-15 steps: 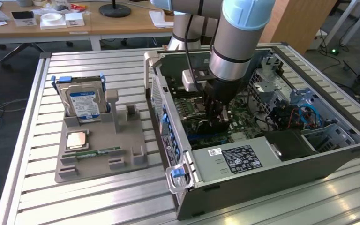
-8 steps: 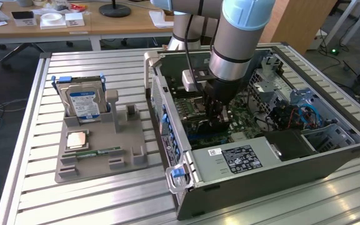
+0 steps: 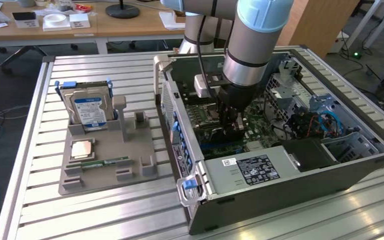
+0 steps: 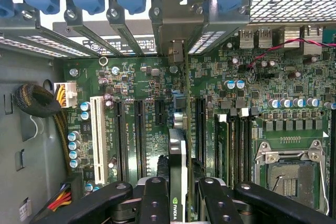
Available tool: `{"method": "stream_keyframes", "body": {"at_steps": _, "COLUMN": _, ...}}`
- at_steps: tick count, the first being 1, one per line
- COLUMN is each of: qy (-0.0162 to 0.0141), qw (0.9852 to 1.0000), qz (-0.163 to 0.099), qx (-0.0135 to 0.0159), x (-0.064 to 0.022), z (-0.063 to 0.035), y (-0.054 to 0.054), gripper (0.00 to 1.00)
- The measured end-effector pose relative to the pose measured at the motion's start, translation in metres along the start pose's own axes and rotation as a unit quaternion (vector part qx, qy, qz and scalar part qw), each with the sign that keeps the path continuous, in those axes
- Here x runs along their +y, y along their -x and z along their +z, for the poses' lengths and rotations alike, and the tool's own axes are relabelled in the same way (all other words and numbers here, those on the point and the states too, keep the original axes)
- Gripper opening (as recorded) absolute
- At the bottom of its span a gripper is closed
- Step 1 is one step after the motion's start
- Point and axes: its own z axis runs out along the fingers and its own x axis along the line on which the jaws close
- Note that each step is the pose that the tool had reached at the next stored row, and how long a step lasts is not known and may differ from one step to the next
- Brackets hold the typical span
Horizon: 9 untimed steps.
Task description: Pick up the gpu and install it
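**GPU gripped inside case, seating unconfirmed**

Pickup done. I've got the jaws clamped on the thin, edge-on gpu (image 4: 177, 150), silver end bracket ahead of them. The card stands between the jaws over the green motherboard (image 4: 294, 77). Fully seated? Can't tell. The grey-and-blue arm (image 3: 252, 45) points straight down into the open grey computer case (image 3: 245, 200).

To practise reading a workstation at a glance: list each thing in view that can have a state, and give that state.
pincer, shut on the gpu.
gpu, gripped edge-on over the motherboard; seated or not, cannot tell.
computer case, open, side panel off.
hard drive, upright in the grey tray.
memory stick, flat in the tray.
processor socket, looks empty.
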Motion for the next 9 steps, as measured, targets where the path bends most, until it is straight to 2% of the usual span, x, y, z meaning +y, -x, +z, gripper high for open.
{"method": "stream_keyframes", "body": {"at_steps": 2, "qy": -0.0001, "qw": 1.0000, "qz": 0.000, "qx": -0.0003, "x": 0.0002, "z": 0.0003, "y": 0.0000, "gripper": 0.27}}
{"method": "stream_keyframes", "body": {"at_steps": 3, "qy": -0.0002, "qw": 1.0000, "qz": 0.000, "qx": -0.0003, "x": 0.0001, "z": 0.0003, "y": 0.0000, "gripper": 0.33}}
{"method": "stream_keyframes", "body": {"at_steps": 4, "qy": -0.0001, "qw": 1.0000, "qz": 0.000, "qx": -0.0001, "x": 0.0001, "z": 0.0001, "y": 0.0000, "gripper": 0.33}}
{"method": "stream_keyframes", "body": {"at_steps": 5, "qy": 0.0000, "qw": 1.0000, "qz": 0.000, "qx": 0.0000, "x": 0.0000, "z": 0.0000, "y": 0.0000, "gripper": 0.40}}
{"method": "stream_keyframes", "body": {"at_steps": 9, "qy": 0.0000, "qw": 1.0000, "qz": 0.000, "qx": 0.0000, "x": 0.0000, "z": 0.0000, "y": 0.0000, "gripper": 0.40}}
